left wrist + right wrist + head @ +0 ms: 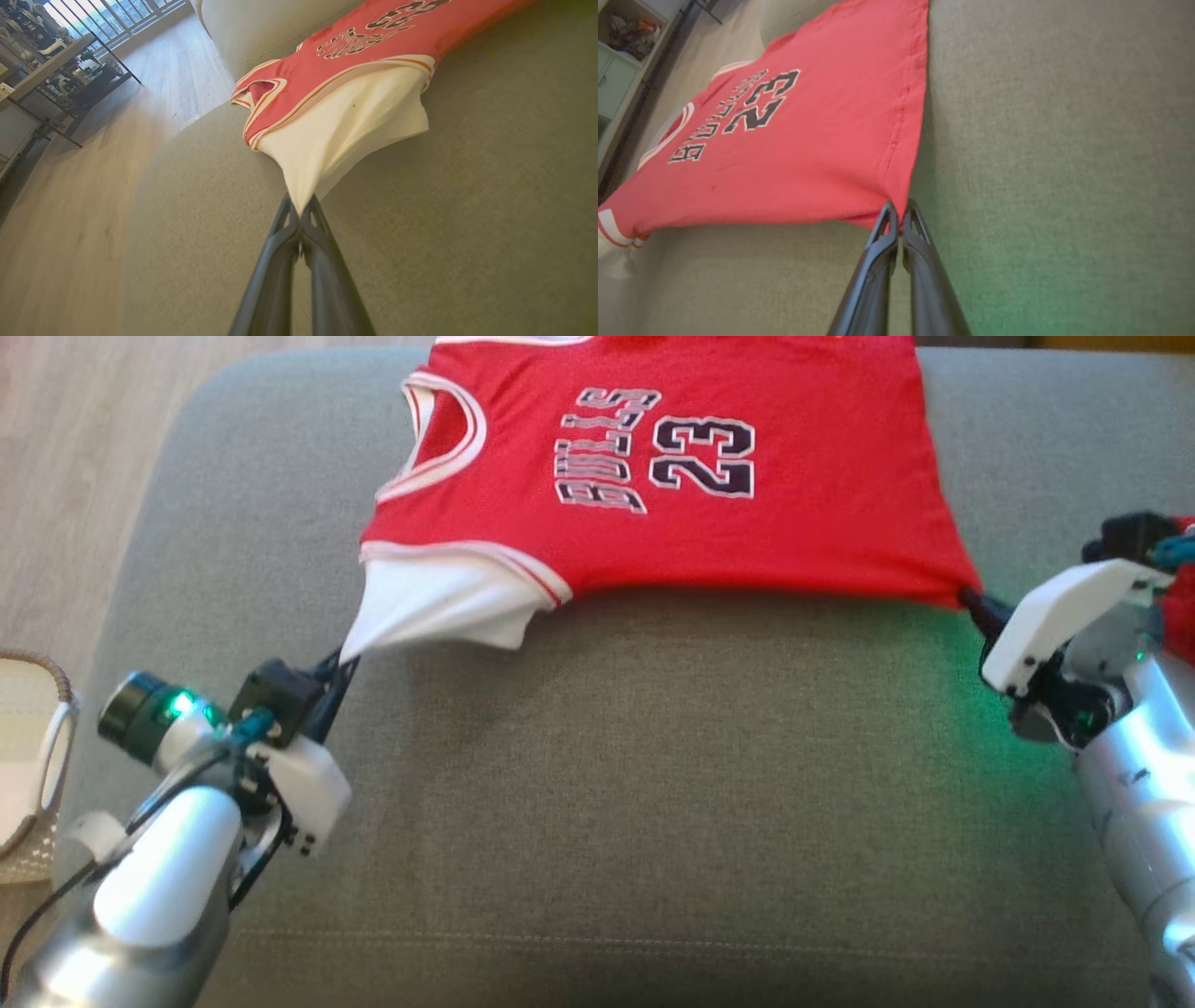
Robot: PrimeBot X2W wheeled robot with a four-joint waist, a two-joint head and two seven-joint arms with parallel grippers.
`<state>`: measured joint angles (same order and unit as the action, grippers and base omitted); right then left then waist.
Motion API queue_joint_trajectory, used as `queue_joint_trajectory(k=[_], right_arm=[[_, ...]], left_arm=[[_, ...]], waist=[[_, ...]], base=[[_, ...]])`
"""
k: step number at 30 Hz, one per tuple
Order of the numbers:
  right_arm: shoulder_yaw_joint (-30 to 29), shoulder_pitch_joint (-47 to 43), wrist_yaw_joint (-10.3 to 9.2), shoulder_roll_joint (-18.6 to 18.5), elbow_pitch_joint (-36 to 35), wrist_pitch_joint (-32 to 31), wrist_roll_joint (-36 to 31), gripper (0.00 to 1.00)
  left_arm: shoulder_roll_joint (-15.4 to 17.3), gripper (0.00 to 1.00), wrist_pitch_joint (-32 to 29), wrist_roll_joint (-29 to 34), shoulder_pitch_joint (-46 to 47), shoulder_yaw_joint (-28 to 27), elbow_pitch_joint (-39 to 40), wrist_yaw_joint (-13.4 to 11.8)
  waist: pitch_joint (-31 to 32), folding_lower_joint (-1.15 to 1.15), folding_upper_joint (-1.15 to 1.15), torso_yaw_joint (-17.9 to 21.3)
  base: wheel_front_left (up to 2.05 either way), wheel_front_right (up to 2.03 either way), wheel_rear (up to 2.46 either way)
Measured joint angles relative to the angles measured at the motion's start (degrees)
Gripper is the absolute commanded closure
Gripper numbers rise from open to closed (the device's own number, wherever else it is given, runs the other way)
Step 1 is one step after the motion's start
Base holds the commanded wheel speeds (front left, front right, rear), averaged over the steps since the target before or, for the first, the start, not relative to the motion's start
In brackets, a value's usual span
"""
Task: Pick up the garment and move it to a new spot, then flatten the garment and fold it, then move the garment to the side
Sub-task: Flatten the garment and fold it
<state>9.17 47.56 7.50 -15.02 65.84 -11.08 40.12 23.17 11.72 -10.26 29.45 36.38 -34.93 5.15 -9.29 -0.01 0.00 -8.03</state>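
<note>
Left tool (344, 660) and right tool (968, 597) pinch the red jersey (747, 541), stretched taut

Jersey (709, 523): matt red cloth, white sleeve smooth. Cushion (653, 784): coarse grey weave. Floor (75, 476), 10 o'clock: pale wood, satin.

A red short-sleeved fabric jersey (672, 513) lies spread across the far half of a wide grey upholstered fabric cushion (653, 803), its shoulder end to the left, its hem to the right, and the cushion's near half bare in front of it. The left gripper (344, 665) is closed on the jersey's near left corner and the right gripper (967, 595) on its near right corner, well apart, the near edge stretched between them. Left of the cushion is a light wooden plank floor (65, 476), with a pale woven round basket (33, 756) beside the left arm.
</note>
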Motion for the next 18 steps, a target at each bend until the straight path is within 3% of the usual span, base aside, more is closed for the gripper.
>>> queue_joint_trajectory(k=[6,13,18], right_arm=[[4.6,-3.2,0.0,-1.2,-0.9,-6.0,0.1,1.0],[7.6,-5.9,0.01,-4.1,-3.5,-7.4,1.3,1.0],[9.2,-8.2,0.01,-4.9,-6.1,-11.7,5.0,1.0]], left_arm=[[1.8,1.0,-1.8,-0.1,-3.3,2.5,1.1,1.1],[4.6,1.0,-3.9,-1.8,-6.3,3.8,3.3,1.9],[6.3,1.0,-5.8,-3.2,-7.9,4.9,5.9,2.0]], waist=[[2.1,0.0,0.0,-0.1],[4.1,0.0,0.0,0.5],[5.6,0.0,0.0,0.6]], base=[[0.0,0.0,0.0],[0.0,0.0,0.0],[0.0,0.0,0.0]])
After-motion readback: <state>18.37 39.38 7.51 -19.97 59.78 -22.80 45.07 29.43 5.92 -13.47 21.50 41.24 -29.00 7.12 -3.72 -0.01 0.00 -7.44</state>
